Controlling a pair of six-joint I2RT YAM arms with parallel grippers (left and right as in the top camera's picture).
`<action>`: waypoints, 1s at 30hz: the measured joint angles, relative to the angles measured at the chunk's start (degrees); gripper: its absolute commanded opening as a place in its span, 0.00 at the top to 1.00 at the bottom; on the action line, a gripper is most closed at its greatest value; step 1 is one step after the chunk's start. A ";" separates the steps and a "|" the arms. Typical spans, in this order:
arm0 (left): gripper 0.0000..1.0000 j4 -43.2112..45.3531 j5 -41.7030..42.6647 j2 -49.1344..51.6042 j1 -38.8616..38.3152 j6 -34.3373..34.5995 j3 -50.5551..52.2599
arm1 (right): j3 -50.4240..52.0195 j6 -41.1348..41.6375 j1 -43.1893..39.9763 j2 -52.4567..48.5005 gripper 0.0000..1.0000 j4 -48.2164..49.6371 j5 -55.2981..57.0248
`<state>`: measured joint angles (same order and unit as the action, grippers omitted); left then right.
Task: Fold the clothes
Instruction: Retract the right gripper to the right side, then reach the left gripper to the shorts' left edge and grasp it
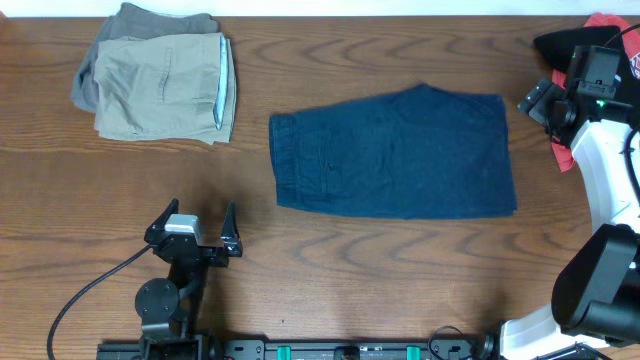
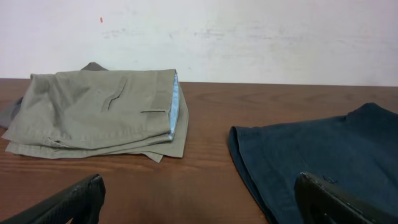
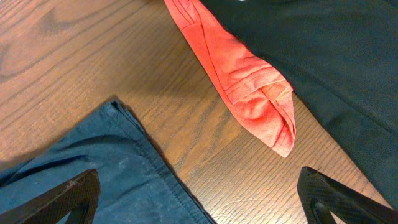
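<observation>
The dark navy shorts lie flat in the middle of the table, folded in half, waistband to the left. They also show in the left wrist view and in the right wrist view. My left gripper is open and empty near the front left, short of the shorts' waistband corner. My right gripper is open and empty, held above the table just off the shorts' far right corner.
Folded khaki shorts sit on a grey garment at the back left. A red cloth and a black garment lie at the right edge under the right arm.
</observation>
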<state>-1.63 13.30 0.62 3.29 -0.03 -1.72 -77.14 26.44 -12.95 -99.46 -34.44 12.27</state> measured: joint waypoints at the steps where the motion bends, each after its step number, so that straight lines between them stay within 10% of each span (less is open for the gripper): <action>1: 0.02 0.00 0.00 0.00 0.00 0.00 0.00 | 0.00 0.02 0.00 0.00 0.01 0.00 0.00; 19: 0.02 0.04 -0.02 0.00 0.00 0.28 0.00 | 0.00 0.02 0.00 0.00 0.01 0.00 0.00; 30: 0.02 1.01 13.77 0.00 0.00 21.31 0.11 | 0.00 0.02 0.00 0.00 0.01 0.00 0.00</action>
<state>-0.62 27.07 0.62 3.29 21.28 -1.61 -77.14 26.46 -12.95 -99.46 -34.44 12.27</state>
